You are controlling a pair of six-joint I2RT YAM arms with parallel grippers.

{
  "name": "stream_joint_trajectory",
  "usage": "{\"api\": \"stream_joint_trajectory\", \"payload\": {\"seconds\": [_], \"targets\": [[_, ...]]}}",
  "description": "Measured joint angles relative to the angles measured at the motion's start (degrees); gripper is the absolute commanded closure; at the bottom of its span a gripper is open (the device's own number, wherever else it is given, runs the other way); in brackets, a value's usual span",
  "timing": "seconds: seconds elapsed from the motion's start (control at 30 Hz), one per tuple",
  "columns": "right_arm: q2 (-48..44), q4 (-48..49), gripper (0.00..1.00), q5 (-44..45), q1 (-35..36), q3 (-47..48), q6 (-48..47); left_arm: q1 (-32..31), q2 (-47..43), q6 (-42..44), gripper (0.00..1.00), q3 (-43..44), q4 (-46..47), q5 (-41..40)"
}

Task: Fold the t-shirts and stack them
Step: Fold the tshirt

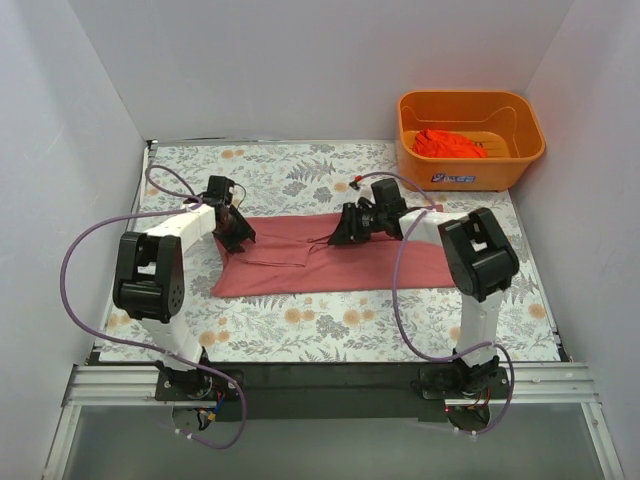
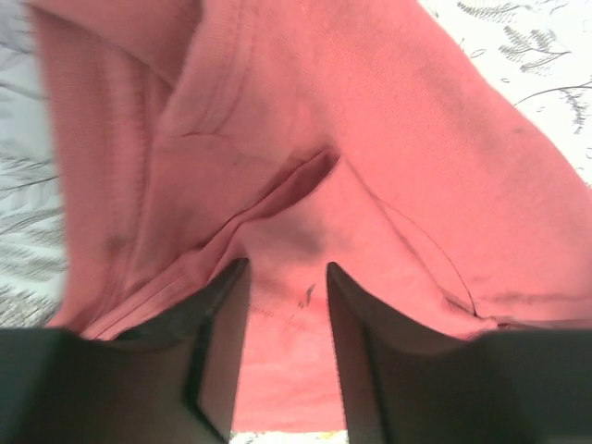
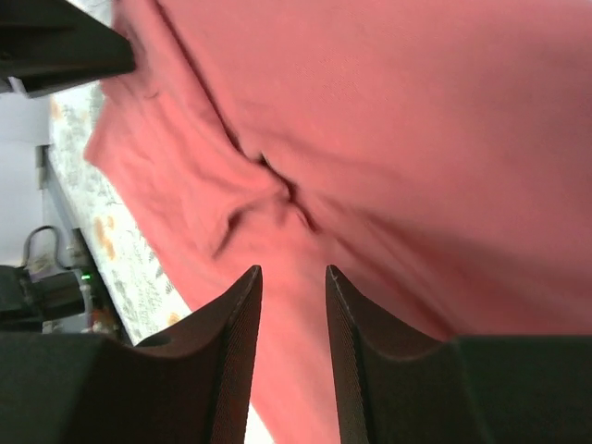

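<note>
Left tool (image 1: 232, 225), seen from the top camera, sits low over the left end of the pink-red t-shirt (image 1: 330, 265), which lies as a long band across the middle of the floral desk (image 1: 300, 335). The right tool (image 1: 345, 228) is down at the band's far edge, near its middle. The orange-red t-shirt (image 1: 450, 143) lies bunched in the orange basket (image 1: 470, 172) at the far right corner, well apart from both tools. The count is two t-shirts, one basket and two tools.

From the left wrist, the left tool (image 2: 287, 268) has its jaws apart, with rumpled cloth and a sleeve seam showing in the gap. I cannot tell whether the fingertips touch the fabric.

From the right wrist, the right tool (image 3: 292, 270) also stands apart over a small pucker in the pink-red t-shirt, and its jaws pinch nothing.

I judge the task to be in its early part. The first shirt looks narrowed lengthwise at most and needs its cross folds. The second needs lifting out, spreading and folding, and no stack exists yet.
</note>
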Motion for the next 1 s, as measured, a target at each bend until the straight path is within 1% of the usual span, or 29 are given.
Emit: {"api": "stream_joint_trajectory", "payload": {"seconds": [0.03, 0.1, 0.2, 0.3, 0.4, 0.47, 0.6, 0.63, 0.77, 0.87, 0.93, 1.0], "targets": [[-2.80, -2.10, 0.58, 1.62, -0.57, -1.42, -1.40, 0.00, -0.85, 0.04, 0.55, 0.02, -0.57, -0.79], [-8.66, -6.91, 0.57, 6.88, -1.31, -3.28, -4.70, 0.00, -3.32, 0.39, 0.50, 0.48, -2.10, -2.36], [-16.63, -13.16, 0.55, 15.30, -1.55, -4.72, -9.22, -0.09, -8.46, 0.61, 0.49, 0.94, -3.78, -4.74], [-22.40, -17.94, 0.51, 23.28, -1.55, -6.91, -12.31, -0.68, -14.01, 0.61, 0.49, 0.61, -5.09, -6.73], [-24.92, -22.08, 0.48, 30.60, -1.55, -9.70, -14.36, -1.33, -18.43, 0.33, 0.51, -2.73, -4.98, -7.69], [-25.00, -24.46, 0.47, 34.07, -1.55, -11.13, -15.19, -1.77, -19.23, -0.09, 0.53, -5.79, -5.11, -7.82], [-24.44, -29.03, 0.47, 38.88, -1.55, -12.90, -16.55, -2.25, -16.94, -1.14, 0.60, -11.74, -5.29, -7.80], [-23.98, -29.68, 0.47, 39.60, -1.55, -12.94, -16.79, -2.32, -16.15, -1.36, 0.60, -12.61, -5.29, -7.82], [-22.62, -30.67, 0.47, 40.48, -1.18, -13.57, -17.77, -2.21, -11.67, -1.75, 0.62, -13.40, -4.55, -8.76], [-23.37, -30.53, 0.47, 41.22, 0.31, -14.64, -17.86, -1.62, -7.69, -1.40, 0.62, -9.79, -5.22, -9.25], [-24.94, -30.71, 0.47, 41.57, 2.25, -16.24, -17.51, -1.16, -3.13, -0.59, 0.63, -4.70, -6.58, -9.86], [-26.97, -31.91, 0.47, 41.44, 5.81, -18.01, -16.37, -0.92, 2.08, 0.55, 0.62, 1.84, -8.13, -10.62]]}}
